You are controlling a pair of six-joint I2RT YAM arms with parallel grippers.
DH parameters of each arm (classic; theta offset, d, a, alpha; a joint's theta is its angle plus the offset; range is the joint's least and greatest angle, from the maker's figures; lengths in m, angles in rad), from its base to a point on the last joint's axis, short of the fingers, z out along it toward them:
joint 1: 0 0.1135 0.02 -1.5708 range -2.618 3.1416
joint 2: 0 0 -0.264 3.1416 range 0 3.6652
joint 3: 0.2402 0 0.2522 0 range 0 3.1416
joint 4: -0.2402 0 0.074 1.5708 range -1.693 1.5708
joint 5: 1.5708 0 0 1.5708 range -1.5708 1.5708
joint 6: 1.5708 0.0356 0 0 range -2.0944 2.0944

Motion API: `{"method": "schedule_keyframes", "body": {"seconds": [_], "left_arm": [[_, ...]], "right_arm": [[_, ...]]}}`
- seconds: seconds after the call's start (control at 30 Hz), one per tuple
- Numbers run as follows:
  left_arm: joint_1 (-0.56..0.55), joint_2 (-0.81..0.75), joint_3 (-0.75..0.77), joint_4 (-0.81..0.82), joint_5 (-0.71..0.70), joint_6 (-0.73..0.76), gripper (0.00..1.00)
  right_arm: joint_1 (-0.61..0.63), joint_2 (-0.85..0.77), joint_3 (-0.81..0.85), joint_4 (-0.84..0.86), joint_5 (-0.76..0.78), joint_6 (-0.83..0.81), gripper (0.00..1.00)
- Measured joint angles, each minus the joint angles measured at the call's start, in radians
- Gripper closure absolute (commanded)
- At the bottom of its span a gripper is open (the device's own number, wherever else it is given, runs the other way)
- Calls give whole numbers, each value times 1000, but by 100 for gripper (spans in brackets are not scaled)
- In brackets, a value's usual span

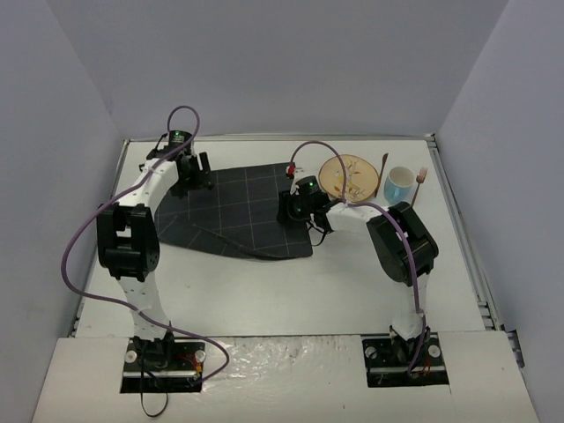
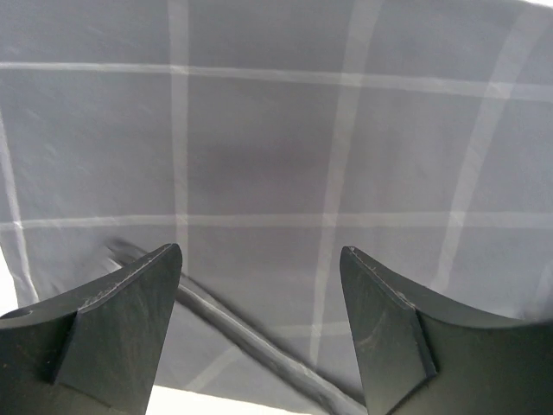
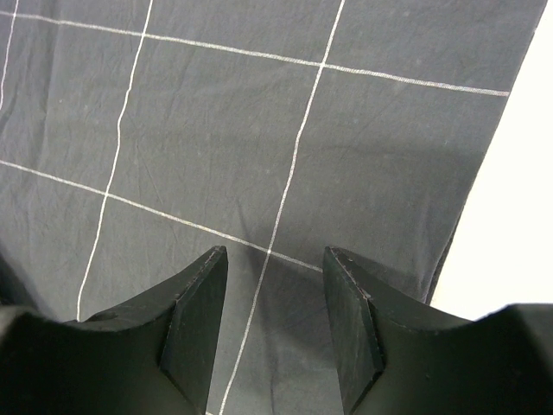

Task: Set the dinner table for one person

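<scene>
L gripper (image 2: 259, 256) over placemat (image 1: 236, 208) far-left corner, jaws apart, empty. R gripper (image 3: 275, 256) over placemat right edge, jaws apart, empty. Dinner table (image 1: 291, 284) under placemat, beneath both. Plate (image 1: 348, 176), blue cup (image 1: 398, 185) right of placemat.

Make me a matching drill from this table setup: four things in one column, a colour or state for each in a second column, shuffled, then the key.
Column one:
1. placemat
2. plate
3. cup
4. right claw

Column two:
A. light blue
B. open, with nothing between its fingers, close above the placemat
C. tan and round
D. dark with pale grid lines

Pairs: 1-D, 2-C, 3-A, 4-B
</scene>
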Motion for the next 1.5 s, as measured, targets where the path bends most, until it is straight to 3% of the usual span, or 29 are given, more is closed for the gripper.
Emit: {"method": "schedule_keyframes", "body": {"seconds": [0.2, 0.5, 1.5], "left_arm": [[-82, -1, -66, 22, 9, 16, 39], [-71, 67, -150, 31, 13, 15, 47], [-69, -70, -302, -178, -30, 42, 49]], "right_arm": [[0, 0, 0, 0, -17, -6, 59], [-1, 16, -16, 54, -29, -2, 64], [-7, 16, -57, 142, -18, 40, 67]]}}
